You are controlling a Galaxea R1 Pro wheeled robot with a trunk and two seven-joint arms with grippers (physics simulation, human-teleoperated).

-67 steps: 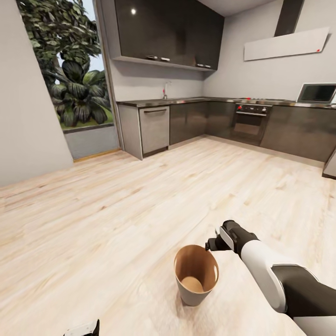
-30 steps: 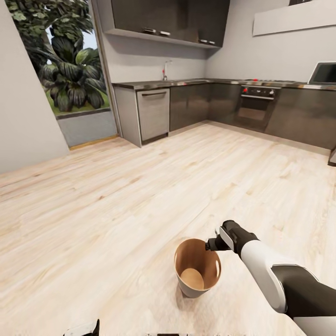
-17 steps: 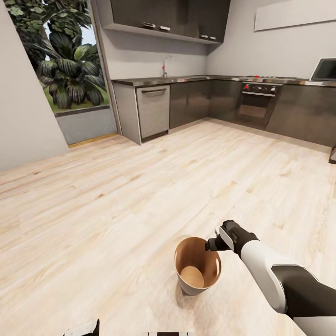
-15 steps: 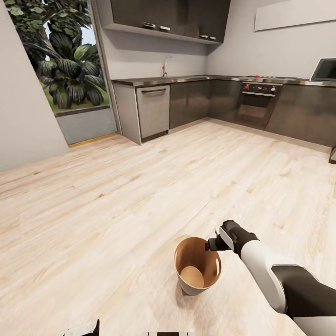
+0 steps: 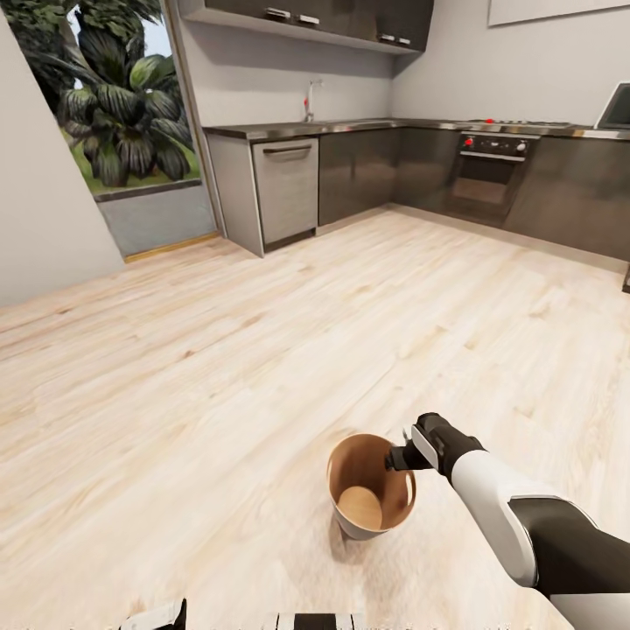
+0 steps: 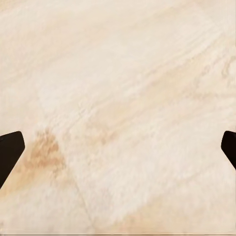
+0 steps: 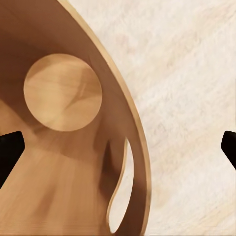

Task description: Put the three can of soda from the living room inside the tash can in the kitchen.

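Observation:
I am in the kitchen. The tash can (image 5: 348,523), pale grey outside and glossy brown inside, stands on the pale wood floor just ahead of me. Its round bottom (image 7: 63,92) is bare. My right gripper (image 5: 395,457) hovers over the bin's right rim and is open, with nothing between its fingers (image 7: 10,147). My left gripper (image 5: 163,616) sits low at the near left, open over bare floor (image 6: 118,98). The can of soda and the living room are out of view.
Glossy dark cabinets (image 5: 367,179) with a steel counter and tap (image 5: 309,92) run along the far wall. A built-in oven (image 5: 488,171) is at the right. A tall window (image 5: 114,114) and a grey wall (image 5: 44,201) are at the left. Wood floor (image 5: 262,350) spreads between.
The whole picture has shifted: the camera has tilted down and the cabinets sit higher in frame. My right gripper stays open over the bin's rim.

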